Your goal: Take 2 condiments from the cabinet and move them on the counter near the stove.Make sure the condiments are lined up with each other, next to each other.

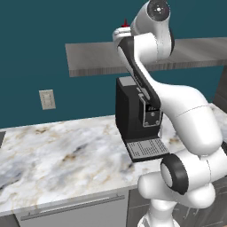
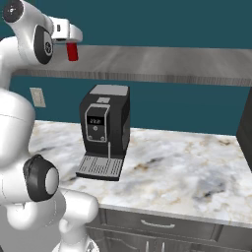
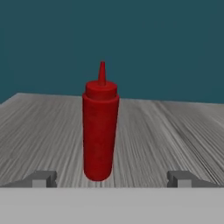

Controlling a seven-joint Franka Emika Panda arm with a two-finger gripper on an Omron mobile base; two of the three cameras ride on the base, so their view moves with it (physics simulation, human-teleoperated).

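Left base view: arm raised to the floating shelf, upper centre; red nozzle tip only.
Right base view: red squeeze bottle upper left, beside the wrist. Hand view: bottle upright mid-frame on the shelf; gripper spread wide, fingertips still short of it, lined up to grasp.

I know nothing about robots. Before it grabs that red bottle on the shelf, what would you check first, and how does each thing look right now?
1. Slim red squeeze bottle upright on the grey wood-grain shelf: ok.
2. Bottle centred between the end effector's fingertips: roughly, slightly left of centre: ok.
3. Jaws wide enough to pass the bottle: ok, open.
4. Fingertips already alongside the bottle: not ok, apparently short of it.
5. Shelf around the bottle free of obstacles: ok.
6. Second condiment's position: cannot tell.
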